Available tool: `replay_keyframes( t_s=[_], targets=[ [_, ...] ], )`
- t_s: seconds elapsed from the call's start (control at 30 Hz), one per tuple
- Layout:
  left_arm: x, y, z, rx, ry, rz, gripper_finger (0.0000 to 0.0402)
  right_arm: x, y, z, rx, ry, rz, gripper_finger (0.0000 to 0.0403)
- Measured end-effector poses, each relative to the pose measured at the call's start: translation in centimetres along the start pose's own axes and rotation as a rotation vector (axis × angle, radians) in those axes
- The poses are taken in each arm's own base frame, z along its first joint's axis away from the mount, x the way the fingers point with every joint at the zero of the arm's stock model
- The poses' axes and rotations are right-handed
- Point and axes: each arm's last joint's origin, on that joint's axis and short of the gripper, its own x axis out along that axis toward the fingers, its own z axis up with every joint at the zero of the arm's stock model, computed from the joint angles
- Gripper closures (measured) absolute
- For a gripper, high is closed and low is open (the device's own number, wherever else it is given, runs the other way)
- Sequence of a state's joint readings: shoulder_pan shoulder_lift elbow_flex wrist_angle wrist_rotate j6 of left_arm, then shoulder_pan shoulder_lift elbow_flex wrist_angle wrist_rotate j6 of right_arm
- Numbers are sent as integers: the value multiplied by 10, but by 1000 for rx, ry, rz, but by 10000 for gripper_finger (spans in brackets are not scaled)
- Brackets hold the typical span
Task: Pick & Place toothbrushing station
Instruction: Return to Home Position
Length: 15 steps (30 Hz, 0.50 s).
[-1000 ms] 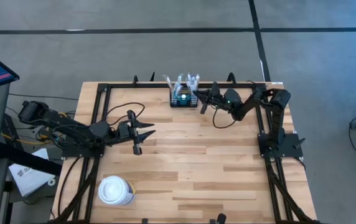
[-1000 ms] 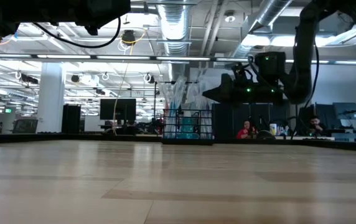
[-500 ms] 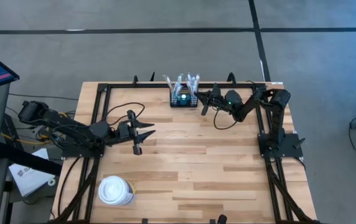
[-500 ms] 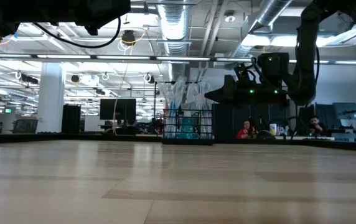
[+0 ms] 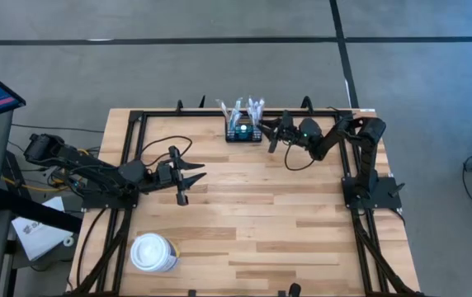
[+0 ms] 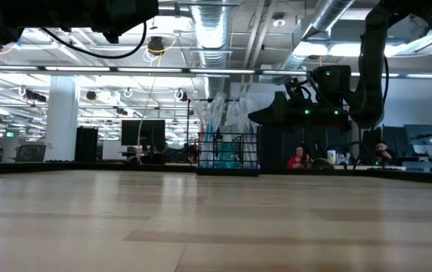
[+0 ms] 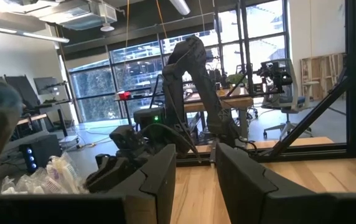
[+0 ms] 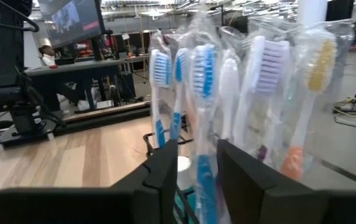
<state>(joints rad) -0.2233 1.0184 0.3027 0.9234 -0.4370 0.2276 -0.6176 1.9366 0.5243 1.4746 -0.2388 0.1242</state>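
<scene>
The toothbrushing station (image 5: pixel 243 132) is a small black wire-mesh box standing on its base at the middle of the table's far edge. Several plastic-wrapped toothbrushes (image 8: pixel 204 87) stand upright in it. My right gripper (image 5: pixel 269 139) is level just to the station's right and points at it. Its fingers are open, and in the right wrist view (image 8: pixel 196 148) the wrapped brushes stand close in front of the gap. My left gripper (image 5: pixel 196 173) hovers open over the table's left middle, holding nothing (image 7: pixel 195 152).
A white lidded tub stands near the table's near left corner. A black frame rail (image 5: pixel 302 110) runs along the far edge just behind the station. Bare wood (image 5: pixel 269 214) lies between the two arms and toward the near edge.
My right gripper has opened from closed beside the station. The station and its brushes have stayed where they were.
</scene>
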Motion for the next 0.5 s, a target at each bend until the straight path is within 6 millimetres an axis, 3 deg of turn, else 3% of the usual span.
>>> replay_keyframes(
  t_s=[0.3, 0.5],
  targets=[
    [0, 0, 0, 1, 2, 0, 294, -1, 3, 15, -6, -17, 54, 271],
    [0, 0, 0, 1, 2, -1, 294, -4, 6, 30, 19, 77, 45, 270]
  ],
)
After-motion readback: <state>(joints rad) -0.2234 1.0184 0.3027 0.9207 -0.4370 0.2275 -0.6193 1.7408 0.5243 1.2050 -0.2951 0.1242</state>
